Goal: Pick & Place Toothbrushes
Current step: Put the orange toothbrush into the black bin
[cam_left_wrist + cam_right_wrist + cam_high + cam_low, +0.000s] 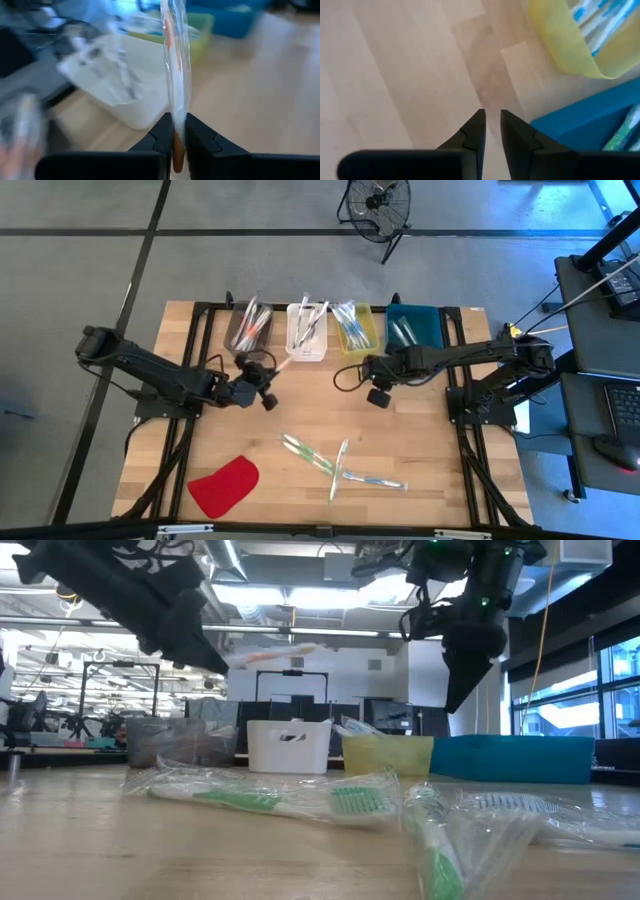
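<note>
My fingers are black. The toothbrush between my left pair is clear-wrapped with orange parts. Bins: grey bin, white bin, yellow bin, blue bin. The table is pale wood grain. The cloth is red. Loose toothbrushes are white with green or blue.

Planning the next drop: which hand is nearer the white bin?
Left. The left hand, gripping an orange toothbrush, sits just in front of the white bin; the right hand is farther off, below the yellow bin.
</note>
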